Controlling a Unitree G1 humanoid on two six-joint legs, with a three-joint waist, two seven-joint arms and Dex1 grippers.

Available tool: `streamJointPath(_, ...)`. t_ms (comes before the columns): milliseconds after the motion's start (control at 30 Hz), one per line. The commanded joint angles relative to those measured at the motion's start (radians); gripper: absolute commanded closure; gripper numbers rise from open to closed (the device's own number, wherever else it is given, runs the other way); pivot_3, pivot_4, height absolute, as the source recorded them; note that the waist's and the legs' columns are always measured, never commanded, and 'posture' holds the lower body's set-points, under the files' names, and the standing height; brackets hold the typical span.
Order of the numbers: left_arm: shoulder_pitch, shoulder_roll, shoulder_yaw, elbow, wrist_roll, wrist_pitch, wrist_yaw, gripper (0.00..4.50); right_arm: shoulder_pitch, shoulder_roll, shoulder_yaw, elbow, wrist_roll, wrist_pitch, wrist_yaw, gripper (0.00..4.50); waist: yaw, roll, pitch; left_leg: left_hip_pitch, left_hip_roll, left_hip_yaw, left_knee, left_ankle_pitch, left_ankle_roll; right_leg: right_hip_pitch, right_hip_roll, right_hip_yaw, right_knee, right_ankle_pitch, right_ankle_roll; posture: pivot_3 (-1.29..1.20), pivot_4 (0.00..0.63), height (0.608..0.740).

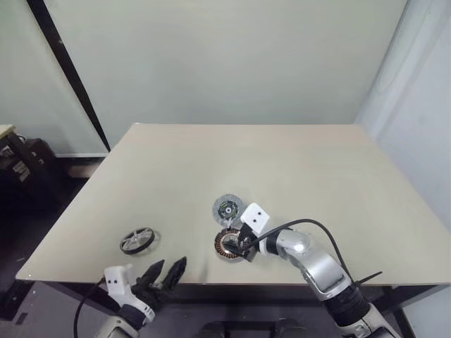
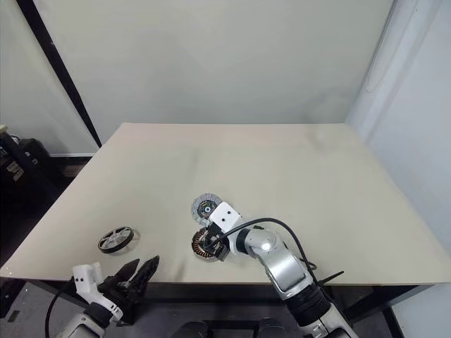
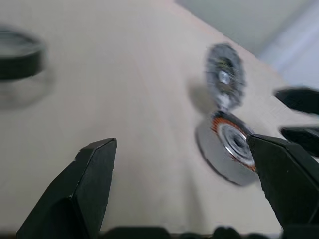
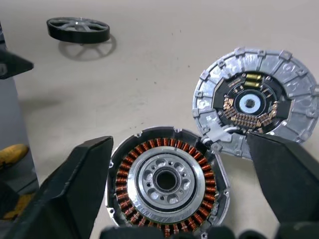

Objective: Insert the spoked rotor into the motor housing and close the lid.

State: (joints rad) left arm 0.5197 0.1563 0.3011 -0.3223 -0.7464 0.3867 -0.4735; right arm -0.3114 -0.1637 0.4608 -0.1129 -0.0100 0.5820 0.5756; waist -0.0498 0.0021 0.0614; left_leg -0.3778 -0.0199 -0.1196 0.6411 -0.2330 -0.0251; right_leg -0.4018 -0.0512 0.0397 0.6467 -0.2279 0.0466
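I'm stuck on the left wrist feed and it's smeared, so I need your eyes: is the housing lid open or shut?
Observer: Open. The lid lies flat on the table beside the motor housing, inner face up, copper windings exposed.
Operator: Is the rotor already in the housing?
Observer: No. The spoked rotor sits on the table, apart from the housing, on the robot's left near the front edge.
Operator: Where is the right gripper?
Observer: The right gripper hangs over the housing, fingers wide either side of it, holding nothing.
Operator: And my left gripper?
Observer: The left gripper is open at the table's front edge, nearer than the rotor.
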Motion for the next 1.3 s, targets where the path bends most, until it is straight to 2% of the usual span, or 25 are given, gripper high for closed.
streamJointPath(33,-0.025,-0.025,0.051,-0.031,-0.063,0.003,0.064,0.00,-0.013,0.007,-0.024,-0.036,0.010,-0.052,-0.010,0.04,0.000,0.000,0.000,0.000,0.000,0.000,0.000,0.000,0.000,0.000,0.000,0.000,0.000,0.000,0.000,0.00,0.000,0.740)
streamJointPath(200,-0.074,-0.069,0.123,-0.013,-0.142,0.007,0.150,0.00,-0.008,-0.006,-0.019,-0.030,-0.004,-0.084,-0.015,0.04,0.000,-0.001,0.000,0.000,0.000,0.000,0.001,0.000,0.000,0.000,0.000,0.000,0.000,0.000,0.000,0.00,0.000,0.740)
streamJointPath(500,-0.153,-0.093,0.234,0.090,-0.222,0.004,0.267,0.00,0.000,-0.016,-0.017,-0.033,-0.009,-0.102,-0.023,0.04,0.000,-0.002,0.000,0.000,0.000,0.000,0.001,0.000,0.000,0.000,0.000,0.000,0.000,0.000,0.000,0.00,0.000,0.740)
streamJointPath(1300,-0.377,-0.108,0.316,0.267,-0.318,0.020,0.449,0.00,0.033,-0.044,-0.013,-0.083,-0.010,-0.086,-0.012,0.04,0.001,-0.005,-0.001,0.000,-0.001,-0.001,0.002,0.000,0.000,0.003,0.001,0.000,-0.001,0.000,0.000,0.00,0.000,0.740)
